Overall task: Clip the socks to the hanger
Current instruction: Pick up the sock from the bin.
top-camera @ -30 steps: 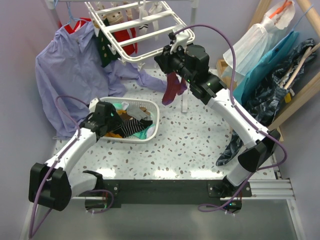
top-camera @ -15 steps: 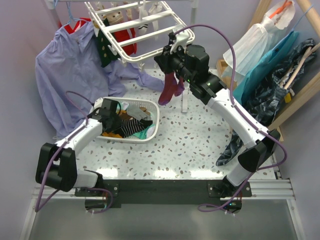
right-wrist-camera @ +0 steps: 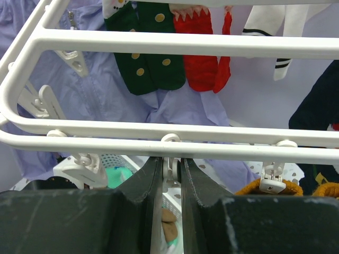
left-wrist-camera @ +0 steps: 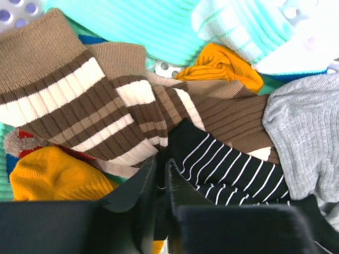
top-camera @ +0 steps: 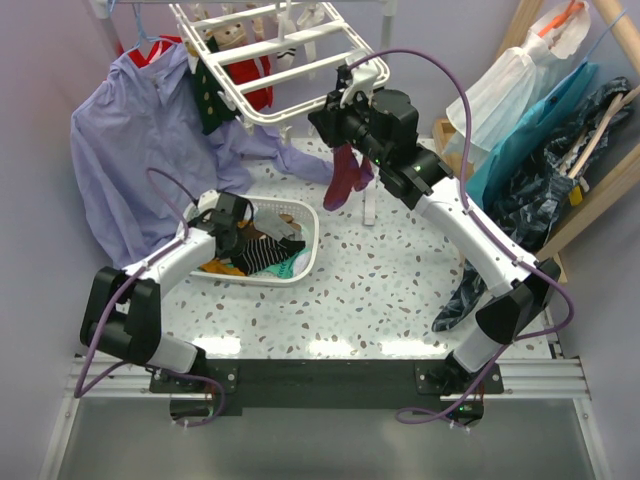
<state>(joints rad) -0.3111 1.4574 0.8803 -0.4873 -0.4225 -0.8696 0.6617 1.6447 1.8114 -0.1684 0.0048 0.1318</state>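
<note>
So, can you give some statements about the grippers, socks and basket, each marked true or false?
1. The left gripper is down inside the laundry basket. True.
2. The right gripper is closed on a clip of the white drying hanger. True.
3. The basket holds only grey socks. False: a brown-cream striped sock and an orange sock lie there too.
4. The purple sock lies flat on the table. False: it hangs in the air below the right gripper.
</note>
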